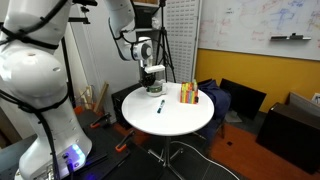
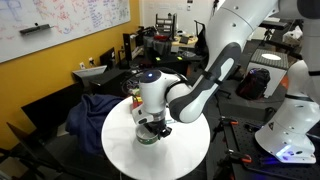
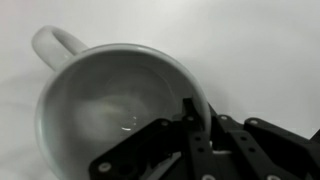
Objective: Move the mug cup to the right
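The mug cup (image 3: 95,105) fills the wrist view: pale, round and empty, with its handle at the upper left. It stands on the round white table (image 1: 190,122) at its far edge (image 1: 153,91). In an exterior view it shows under the wrist (image 2: 148,137). My gripper (image 3: 195,128) points straight down over it. One finger is inside the cup and the other outside, and they are closed on the rim wall at the side opposite the handle. The gripper shows in both exterior views (image 1: 152,84) (image 2: 153,127).
A red-orange-yellow striped block (image 1: 188,93) stands on the table beside the mug. A thin dark pen (image 1: 160,105) lies near the table's middle. Chairs, a blue cloth (image 2: 95,108) and cluttered benches surround the table (image 2: 125,152). My own white robot base (image 1: 40,100) stands close by.
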